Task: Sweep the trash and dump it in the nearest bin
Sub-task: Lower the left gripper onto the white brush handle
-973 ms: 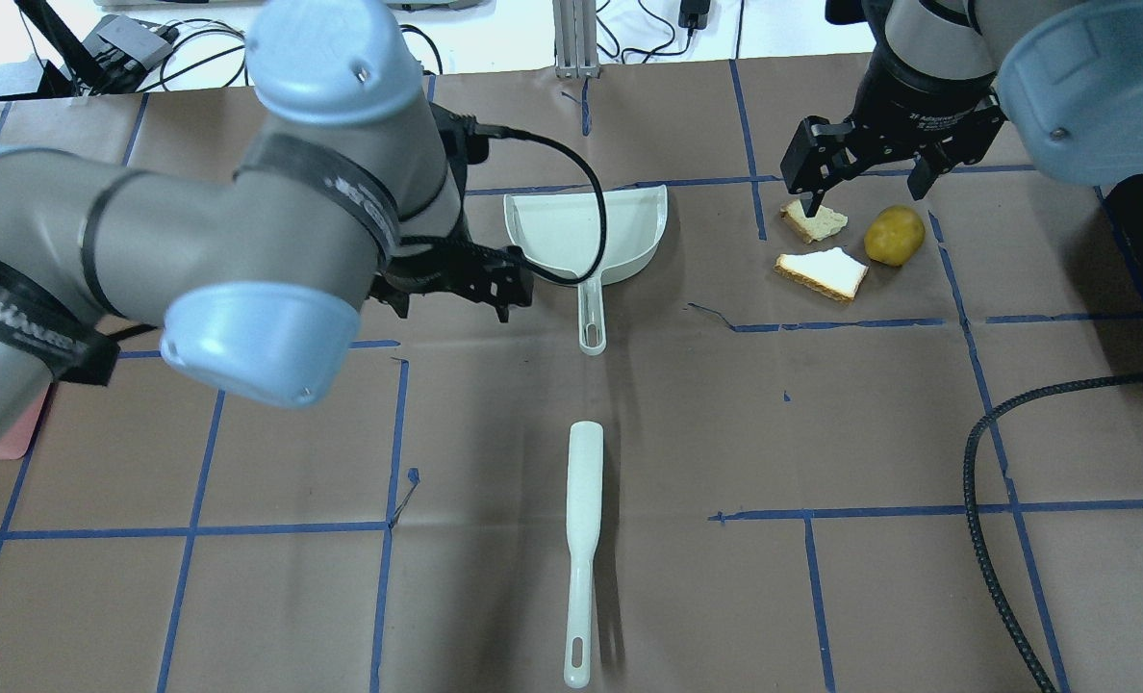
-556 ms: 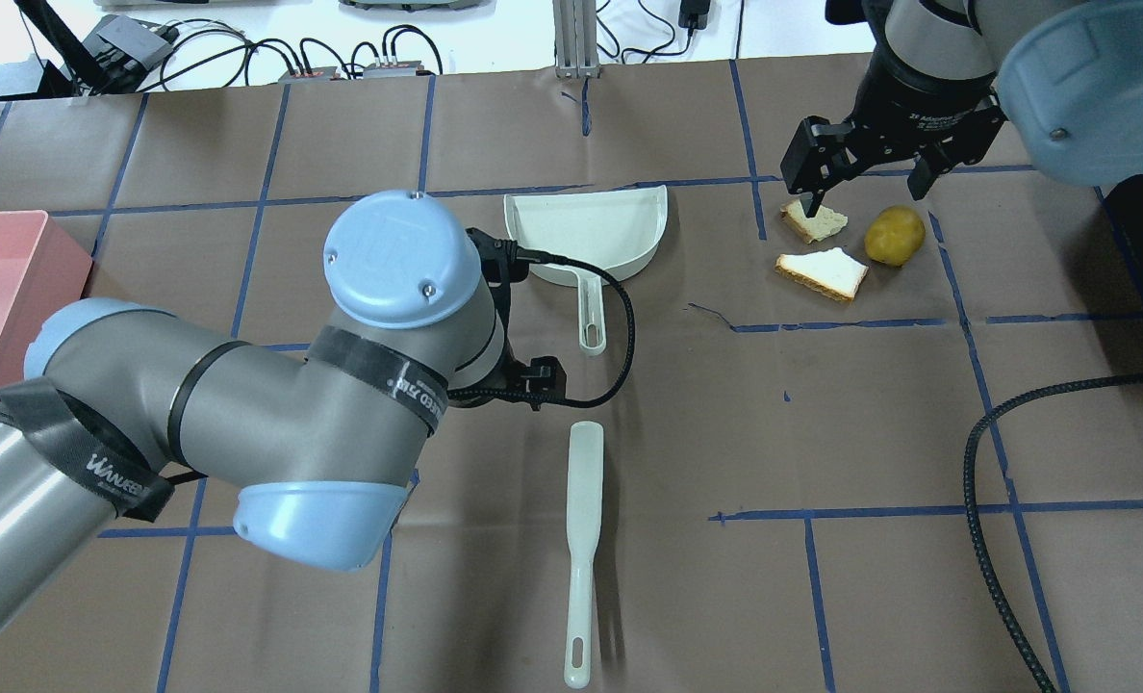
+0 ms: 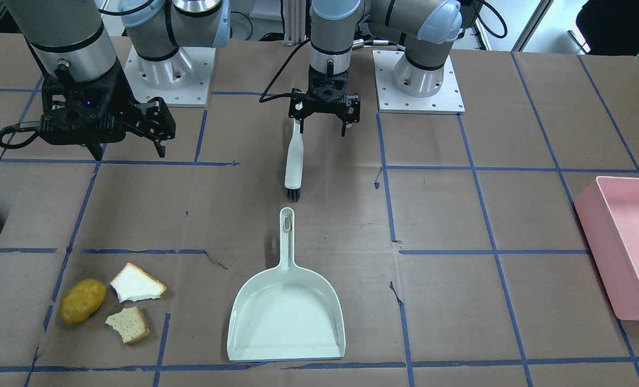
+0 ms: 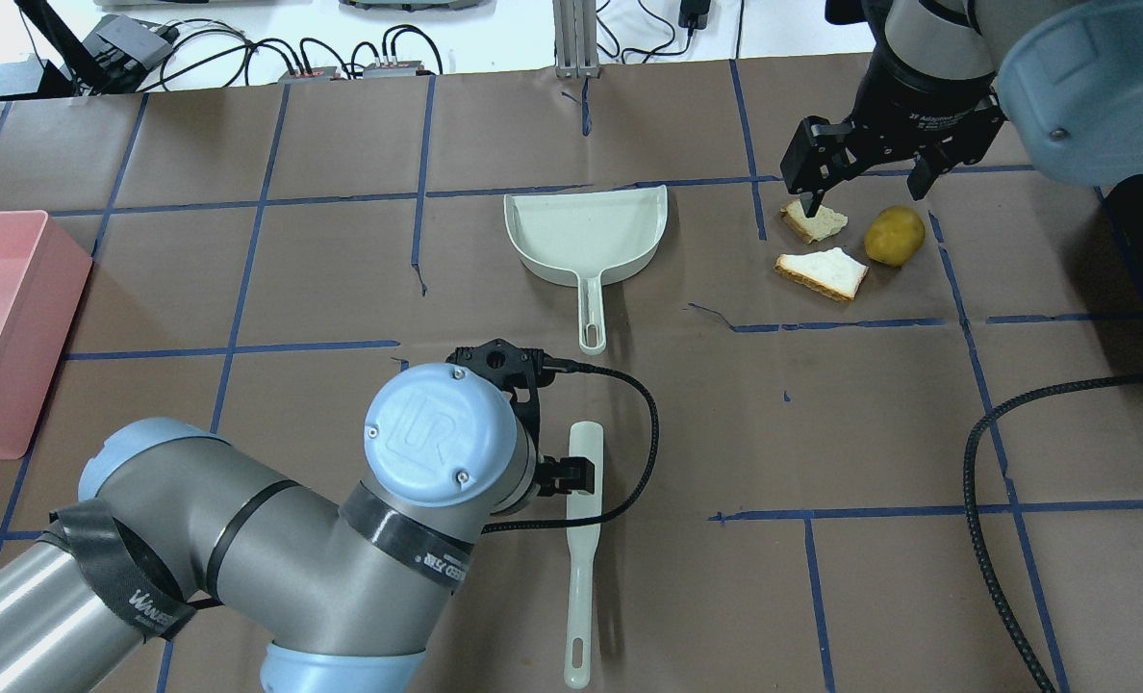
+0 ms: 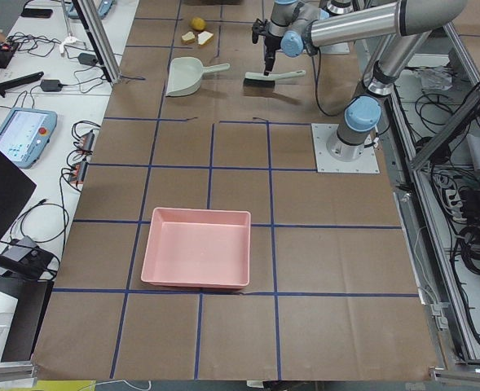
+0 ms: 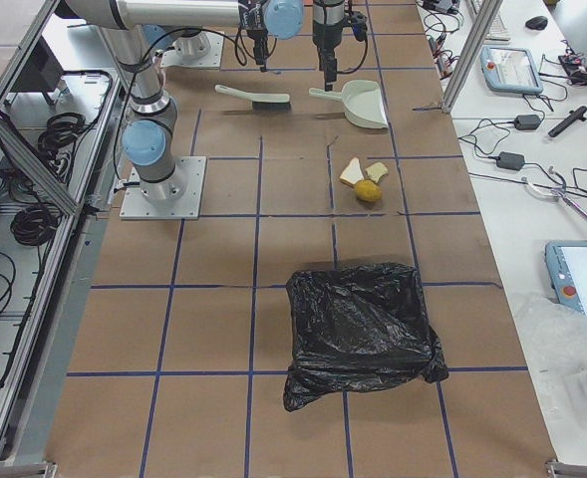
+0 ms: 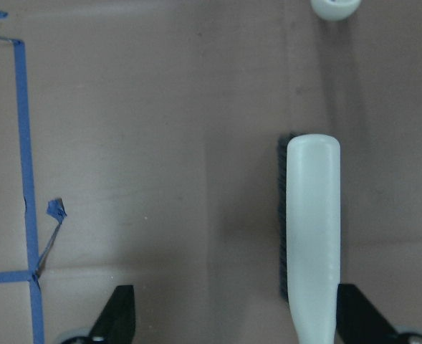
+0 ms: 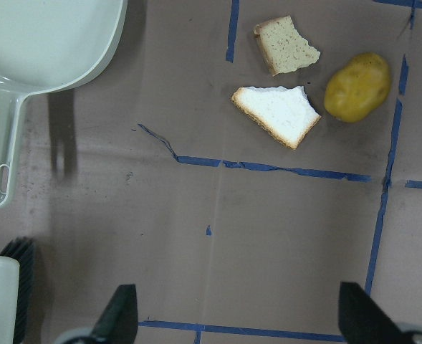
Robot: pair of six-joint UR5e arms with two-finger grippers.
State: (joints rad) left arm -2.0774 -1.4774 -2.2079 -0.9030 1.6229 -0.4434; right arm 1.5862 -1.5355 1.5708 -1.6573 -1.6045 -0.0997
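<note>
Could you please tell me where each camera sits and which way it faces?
Front-facing: across the table, facing both bases; left tool over brush.
Overhead: behind, above, looking forward; left arm, right tool.
Exterior left: end by pink bin; both arms.
Exterior right: end by black bag; both arms.
Left wrist: straight down on brush; own fingertips.
Right wrist: down on bread, potato, dustpan; own fingertips.
Both wrist views share the brush.

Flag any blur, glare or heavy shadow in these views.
Left wrist view: soft, the pale green plastic brush looks fuzzy-edged. Overhead view: background past the brown table looks washed out. Front-facing view: dark shadow at the left edge near the yellow-brown potato.
</note>
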